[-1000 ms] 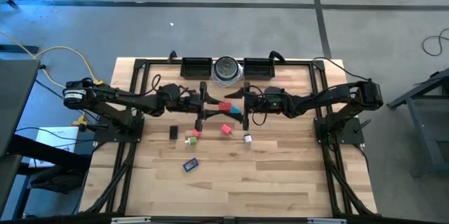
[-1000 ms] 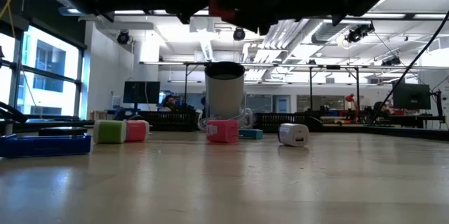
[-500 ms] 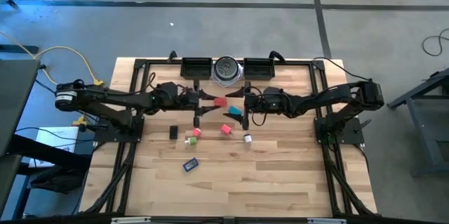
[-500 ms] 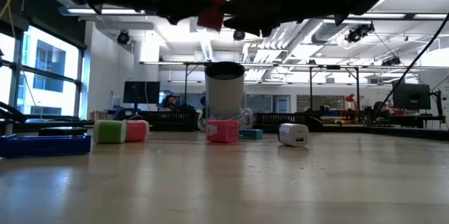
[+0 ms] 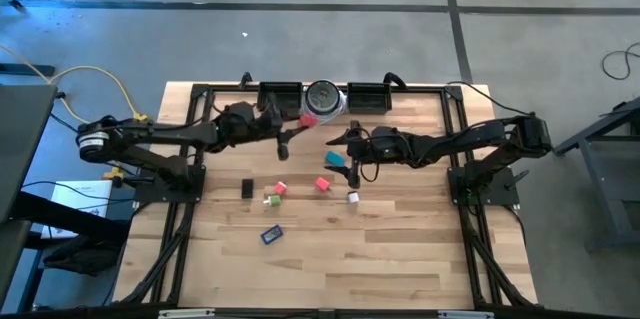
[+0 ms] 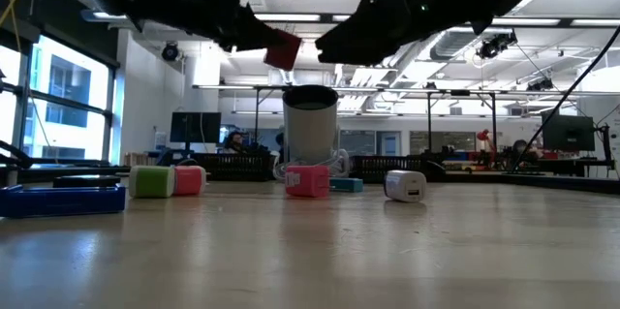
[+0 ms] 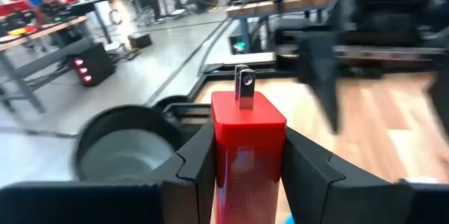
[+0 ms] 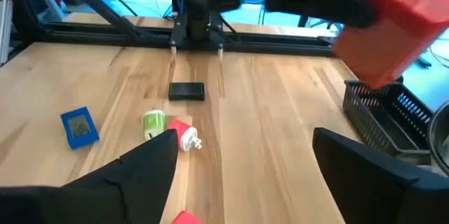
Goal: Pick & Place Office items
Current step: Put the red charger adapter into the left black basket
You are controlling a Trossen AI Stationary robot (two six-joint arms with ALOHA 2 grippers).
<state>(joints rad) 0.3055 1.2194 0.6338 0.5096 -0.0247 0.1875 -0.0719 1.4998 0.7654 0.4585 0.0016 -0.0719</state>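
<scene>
My left gripper (image 5: 303, 120) is shut on a red block (image 7: 247, 140) with metal prongs (image 7: 244, 87), held high beside the round silver-grey container (image 5: 323, 100) at the far edge. My right gripper (image 5: 346, 149) stands open above the table's middle, over the teal block (image 5: 335, 159). Lying flat on the table are a pink block (image 5: 322, 184), a white bit (image 5: 352, 197), a green cube (image 5: 270, 200), a small red block (image 5: 280, 188), a black bar (image 5: 247, 189) and a blue flat piece (image 5: 271, 233). My left gripper pinches the red block's two opposite side faces (image 7: 223, 155) between its two fingers (image 7: 198, 162). The fingers lie about level and come from the table's left. The prong end sticks out ahead of the fingertips. The block (image 6: 282, 49) is lifted well clear of the table, slightly tilted.
Two long black trays (image 5: 280, 96) (image 5: 368, 97) flank the round container along the far edge. A black frame (image 5: 200, 119) borders the wooden table (image 5: 400, 249). The near half of the table holds only the blue piece.
My left gripper has swung toward the table's far edge, toward the round container, carrying the red block at about the same height. The block has gone from above the table's middle to just beside the container. The loose items have stayed put.
</scene>
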